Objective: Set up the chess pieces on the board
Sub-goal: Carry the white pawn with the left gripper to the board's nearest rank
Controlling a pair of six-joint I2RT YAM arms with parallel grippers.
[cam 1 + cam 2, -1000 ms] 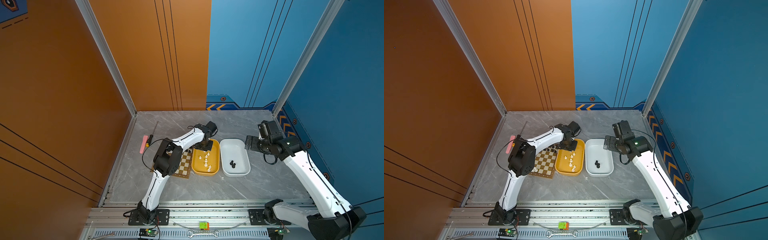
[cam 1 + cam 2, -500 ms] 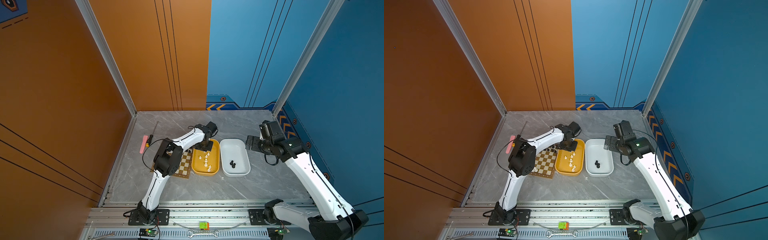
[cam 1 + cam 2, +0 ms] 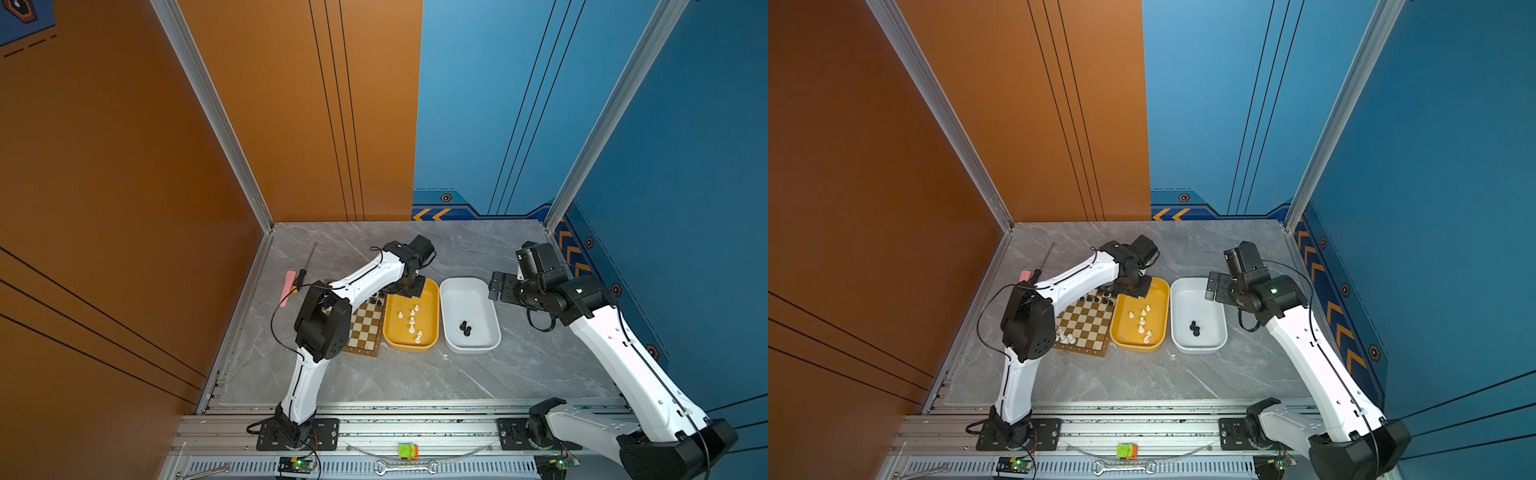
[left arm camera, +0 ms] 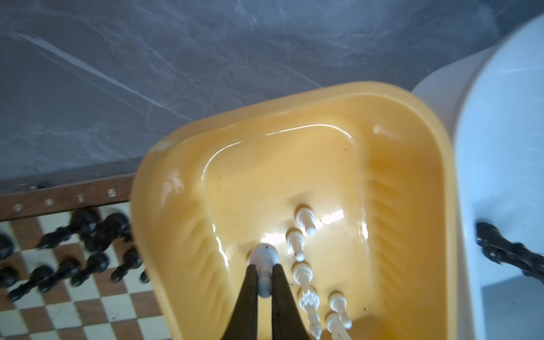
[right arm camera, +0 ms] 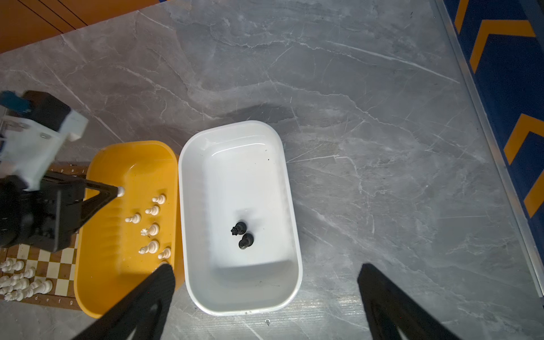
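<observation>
The board [image 3: 365,328] [image 3: 1088,326] lies under my left arm. Black chess pieces [image 3: 1098,297] [image 4: 88,223] stand along its far edge and white ones [image 3: 1065,337] [image 5: 20,282] along its near edge. Several white pieces [image 3: 411,322] [image 3: 1142,322] lie in the yellow tub [image 3: 409,347] [image 4: 294,97]. My left gripper [image 3: 409,289] [image 4: 264,270] reaches into the tub's far end and is shut on a white piece [image 4: 263,256]. Two black pieces [image 3: 465,328] [image 5: 243,235] sit in the white tub [image 3: 473,349] [image 5: 235,125]. My right gripper [image 3: 496,286] [image 5: 266,272] hangs open above that tub's far right corner, holding nothing.
A black-handled screwdriver [image 3: 289,286] lies left of the board near the orange wall. The two tubs stand side by side, touching, right of the board. A green and orange block [image 3: 407,451] and wrenches rest on the front rail.
The left jaws have closed the last bit onto the white piece in the yellow tub. The right arm has shifted only slightly, its jaws still wide.
</observation>
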